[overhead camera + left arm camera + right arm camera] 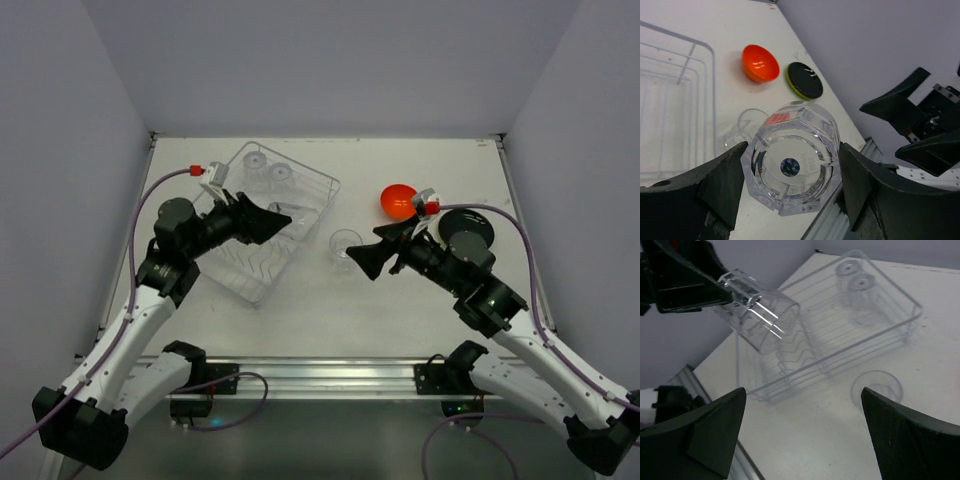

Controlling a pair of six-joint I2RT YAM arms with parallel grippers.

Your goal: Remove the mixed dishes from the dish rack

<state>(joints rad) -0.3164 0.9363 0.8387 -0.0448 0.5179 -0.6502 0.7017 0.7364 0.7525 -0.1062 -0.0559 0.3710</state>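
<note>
The left gripper [792, 150] is clamped on a glass [764, 315], with one finger on each flank close to the thick base. In the left wrist view the base faces the camera, so the long axis of the glass runs straight out along the gripper, mouth leading. In the right wrist view it sits in the upper left of the frame, tilted, with the base high at the fingers and the mouth pointing down toward the lower right. It appears lifted clear of the wires, over the right side of the dish rack [250, 270] in the top view.

The right gripper [802, 390] is empty, its fingers spread wide. It sits in the middle of the top view and points left toward the held glass.

Just beside the right gripper a second glass [345, 243] stands on end on the tabletop [420, 320]. Further right are the orange bowl [398, 202] and the plate [467, 230], black face up.

Two glasses [854, 279] remain at the rack's far end, in the upper left of the top view. The left arm is nearer to them.

The bare tabletop between the rack and the second glass lies to the right of the held glass. Setting the glass down there would likely mean carrying it rightward and turning its axis from tilted to upright.
</note>
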